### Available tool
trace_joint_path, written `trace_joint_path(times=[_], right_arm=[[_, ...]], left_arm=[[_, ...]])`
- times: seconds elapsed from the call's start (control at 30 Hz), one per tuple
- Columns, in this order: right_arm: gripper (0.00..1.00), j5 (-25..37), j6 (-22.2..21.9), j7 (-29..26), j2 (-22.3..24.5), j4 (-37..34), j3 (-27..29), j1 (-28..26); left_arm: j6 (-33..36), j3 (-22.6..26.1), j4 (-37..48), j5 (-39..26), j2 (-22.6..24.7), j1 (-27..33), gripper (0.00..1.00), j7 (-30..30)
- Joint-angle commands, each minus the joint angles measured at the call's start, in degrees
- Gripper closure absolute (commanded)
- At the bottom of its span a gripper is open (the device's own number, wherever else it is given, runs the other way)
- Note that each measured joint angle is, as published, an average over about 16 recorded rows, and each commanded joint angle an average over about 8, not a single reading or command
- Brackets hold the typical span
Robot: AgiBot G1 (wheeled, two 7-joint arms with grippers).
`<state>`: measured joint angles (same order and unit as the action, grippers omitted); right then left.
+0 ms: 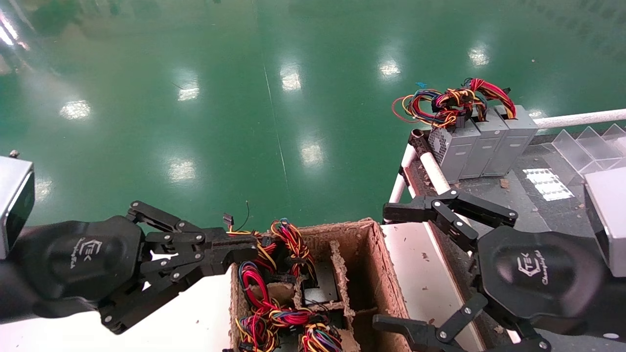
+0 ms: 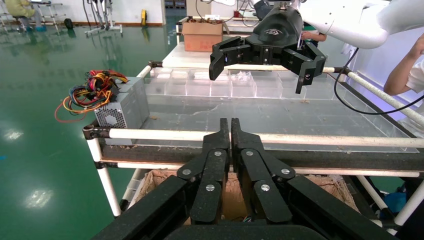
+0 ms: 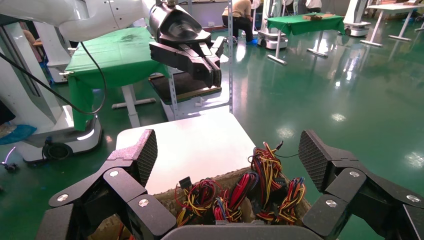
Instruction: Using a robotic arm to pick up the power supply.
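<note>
The right gripper [image 1: 391, 266] hangs wide open beside the cardboard box [image 1: 371, 274]; the left gripper [image 1: 244, 252] is closed, empty. Power supplies [image 1: 320, 288] sit inside: likely heavy, rigid; grip the metal casing, not the floppy wires [image 1: 259, 288].

head: high, looking down | wrists: low, facing each other — share the cardboard box [image 1: 371, 274]

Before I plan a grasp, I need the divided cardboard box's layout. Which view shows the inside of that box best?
The head view: it looks down into the cardboard box, showing its dividers and wire bundles. The right wrist view shows mostly the far rim with wires in front of it. The left wrist view shows just a strip of rim behind the left gripper.
</note>
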<state>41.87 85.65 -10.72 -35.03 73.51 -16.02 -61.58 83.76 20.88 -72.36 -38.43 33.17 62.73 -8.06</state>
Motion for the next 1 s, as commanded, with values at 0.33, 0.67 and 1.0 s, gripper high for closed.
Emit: trace_joint_path(times=[0.33,0.67,1.0], right_arm=[[0.00,0.38,-0.24,-0.02,-0.15,-0.04,-0.18,0.02],[0.00,6.47,-3.39,-2.31,-2.44,1.03,-3.61,-0.78],[0.00,14.75,-3.79,-6.00,-8.10,2.19,-10.36,-2.11]], left_arm=[[0.00,0.00,0.00,0.00,0.00,0.00,0.00,0.00],[0.00,0.01,0.01,0.00,0.00,0.01,0.00,0.01],[0.00,0.01,0.01,0.01,0.00,0.01,0.00,0.01]])
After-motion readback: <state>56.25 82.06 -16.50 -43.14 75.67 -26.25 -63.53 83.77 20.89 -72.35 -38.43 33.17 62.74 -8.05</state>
